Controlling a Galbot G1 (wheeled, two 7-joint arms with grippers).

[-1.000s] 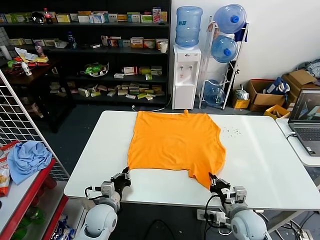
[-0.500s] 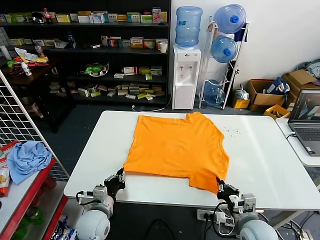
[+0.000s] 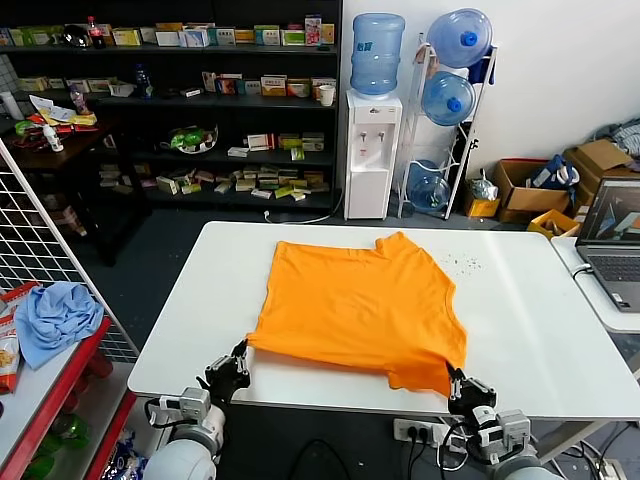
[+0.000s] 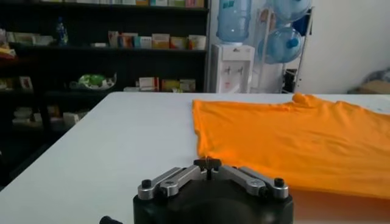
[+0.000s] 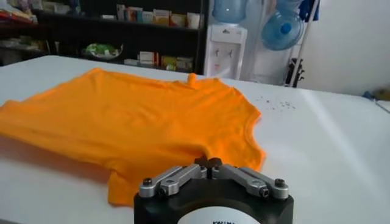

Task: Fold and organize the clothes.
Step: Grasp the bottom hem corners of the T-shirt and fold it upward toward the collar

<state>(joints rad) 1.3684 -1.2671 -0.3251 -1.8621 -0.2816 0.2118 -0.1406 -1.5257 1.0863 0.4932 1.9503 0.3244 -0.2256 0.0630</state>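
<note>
Orange fabric covers the middle of the white table (image 3: 540,330): you see the T-shirt (image 3: 355,305) lying spread out and mostly flat, its collar toward the right and its hem toward the left. At the near left corner of the hem you have the left gripper (image 3: 237,364), with fingers closed together; it holds the corner of the cloth. At the near right corner the right gripper (image 3: 462,385) is closed too, and the shoulder by the sleeve hangs right at its tips. Left of the table, a light blue cloth (image 3: 55,315) lies on a red shelf (image 3: 50,385).
</note>
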